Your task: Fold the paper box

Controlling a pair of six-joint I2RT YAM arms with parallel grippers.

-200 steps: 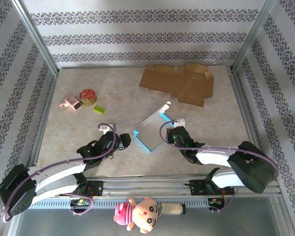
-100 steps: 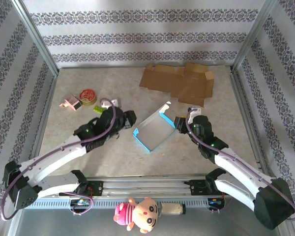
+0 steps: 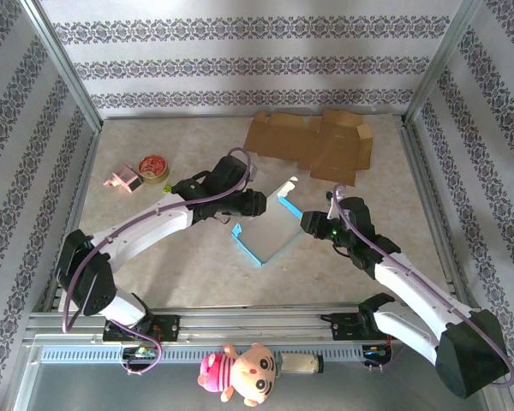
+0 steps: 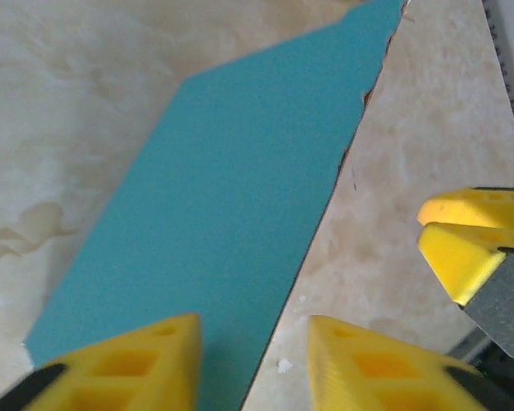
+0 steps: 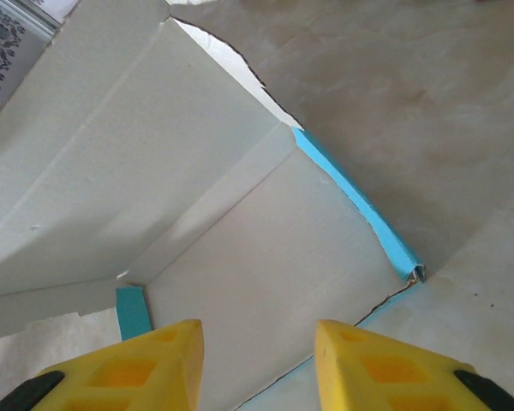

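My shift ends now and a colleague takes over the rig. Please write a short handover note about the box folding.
Left gripper: open, jaws astride the edge of the blue outer panel of the paper box, not clamped.
Right gripper: open, facing the box's white inside, holding nothing.
Things: the box lies open mid-table between both grippers; a flat brown cardboard lies at the back.
Done: some walls are partly raised.
Left: raise the other walls, tuck the flaps, close the box.

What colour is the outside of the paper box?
Teal blue. The box shows its outer face best in the left wrist view.
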